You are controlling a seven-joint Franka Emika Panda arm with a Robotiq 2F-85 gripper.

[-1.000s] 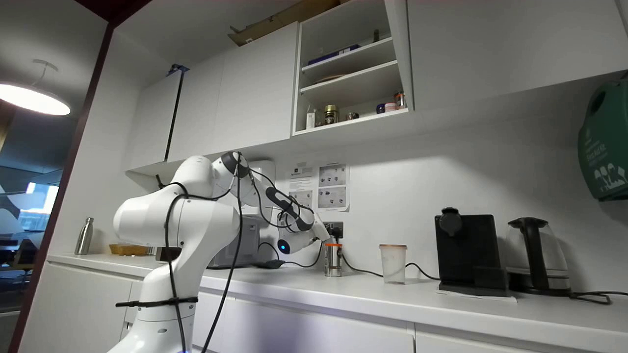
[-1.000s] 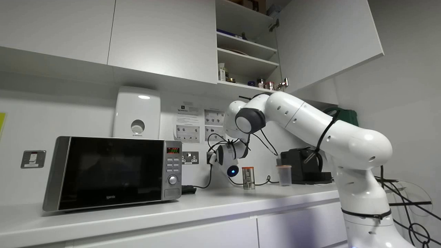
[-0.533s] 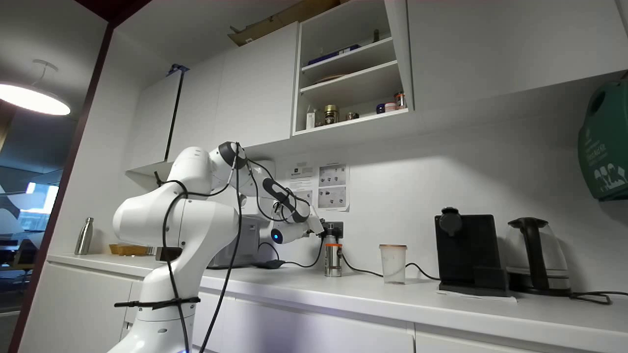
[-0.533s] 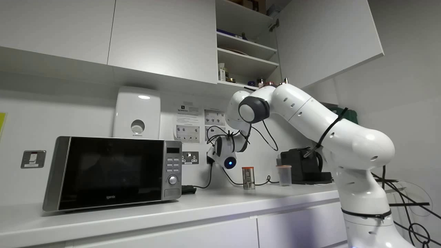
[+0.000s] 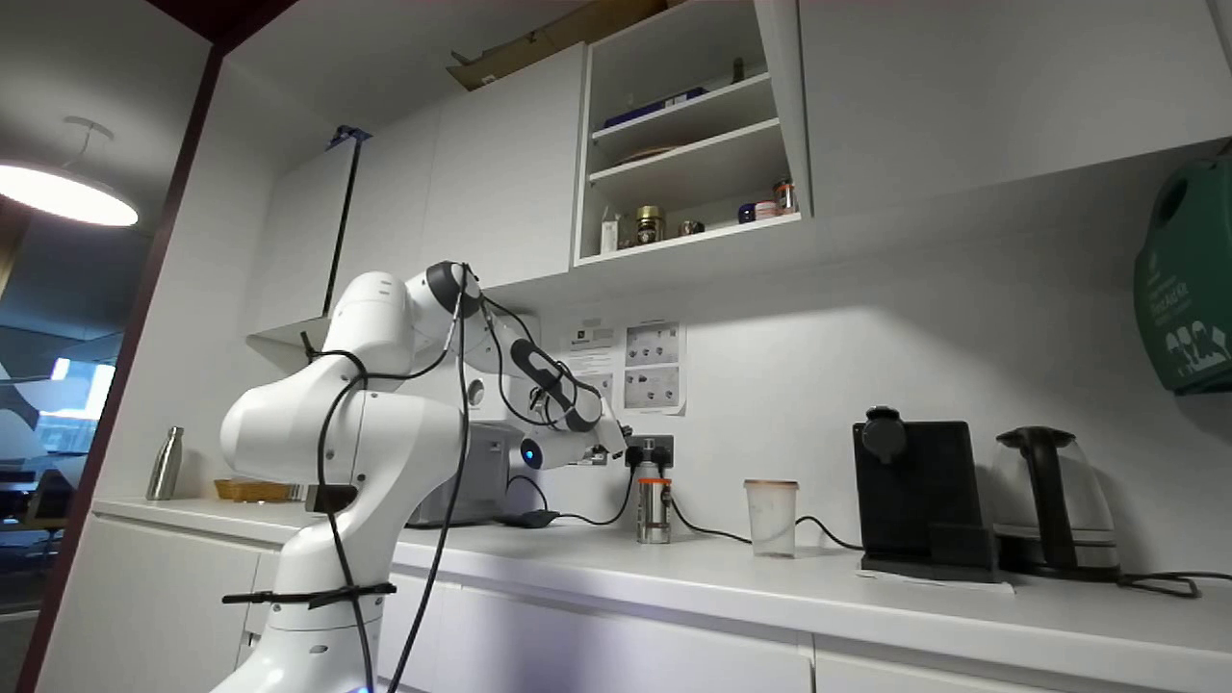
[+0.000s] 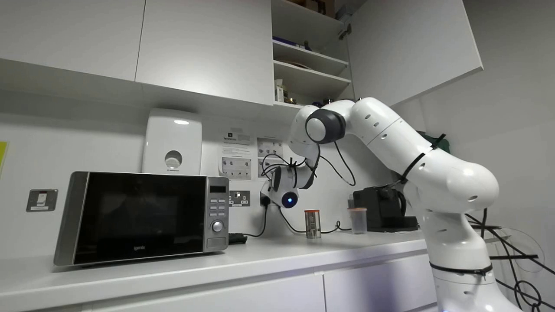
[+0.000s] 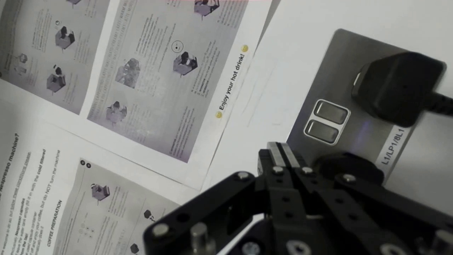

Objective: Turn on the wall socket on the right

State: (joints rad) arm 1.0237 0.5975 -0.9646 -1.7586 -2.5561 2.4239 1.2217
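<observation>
Grey metal, the socket (image 7: 361, 128) sits on the wall (image 7: 389, 21) ahead of my gripper (image 7: 284, 152), jaws pressed together near its edge; whether I touch it, I cannot tell. Two plugs (image 7: 396, 86) are in it, beside its switches (image 7: 331, 112); a tin (image 5: 654, 512) stands on the surface (image 5: 712, 563)

In the wrist view, the wall socket (image 7: 364, 129) near three o'clock looks satin metal, the plug (image 7: 398, 88) matt plastic, the notices (image 7: 170, 88) paper.
</observation>
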